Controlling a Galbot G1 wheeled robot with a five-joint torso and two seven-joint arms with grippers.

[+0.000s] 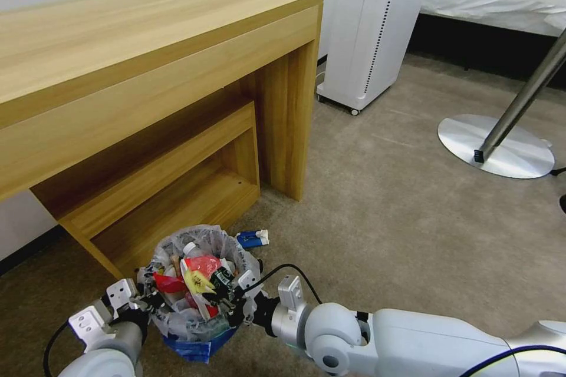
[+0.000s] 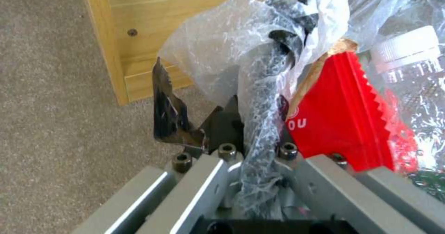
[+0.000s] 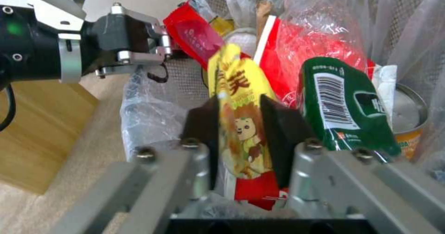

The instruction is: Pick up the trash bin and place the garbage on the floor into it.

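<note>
Trash bin (image 1: pixel 197 312) sat on the beige floor (image 1: pixel 413 235) by the wooden desk (image 1: pixel 147 70), stuffed with litter. Left gripper (image 1: pixel 148 297) pinched the bin's rim and plastic liner (image 2: pixel 259 88). Right gripper (image 1: pixel 231 301) clamped a yellow wrapper (image 3: pixel 241 122) over the bin. 1 blue-white carton (image 1: pixel 253 239) lay on carpet just behind.

White arms w/ black cables, grey metal claws, hex screws.

The trash bin (image 1: pixel 197 306) stands before the desk (image 1: pixel 147 70), a carton (image 1: pixel 252 239) just behind.
</note>
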